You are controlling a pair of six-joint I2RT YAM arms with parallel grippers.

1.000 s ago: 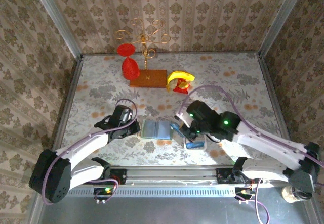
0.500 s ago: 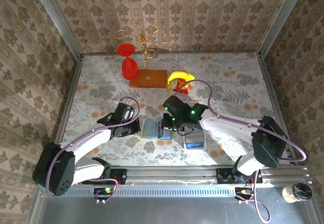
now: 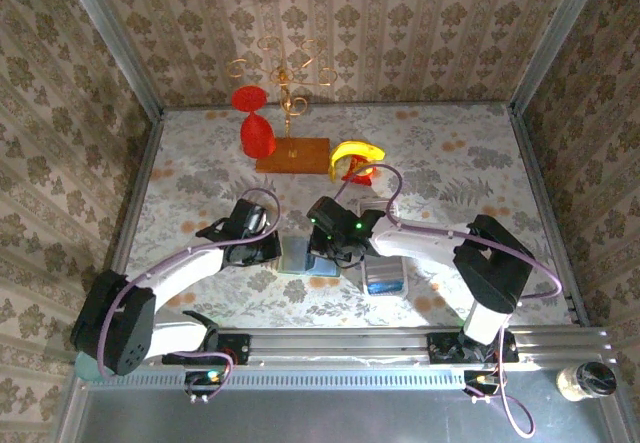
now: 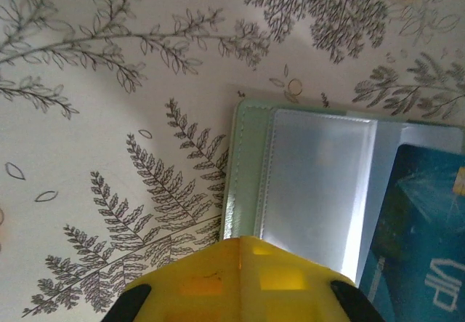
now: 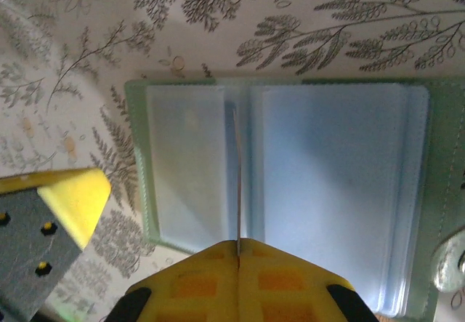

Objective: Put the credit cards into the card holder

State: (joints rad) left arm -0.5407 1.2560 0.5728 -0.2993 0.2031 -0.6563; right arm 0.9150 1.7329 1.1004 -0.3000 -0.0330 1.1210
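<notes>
Right gripper (image 3: 320,255) is seen from above at 3 o'clock of the open card holder (image 3: 296,256), left gripper (image 3: 268,251) at 9 o'clock. At the left wrist, its fingers (image 4: 196,286) are closed together at the holder's near edge; the blue credit card (image 4: 421,242) is at 4 o'clock. At the right wrist, this card is clamped edge-on over the fold; it should be laid flatter and slid into a clear sleeve (image 5: 334,191).

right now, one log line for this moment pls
step: inserting | left gripper: shut, over left flap of card holder | right gripper: shut on blue card, edge-on above open sleeves | status: not yet in
</notes>
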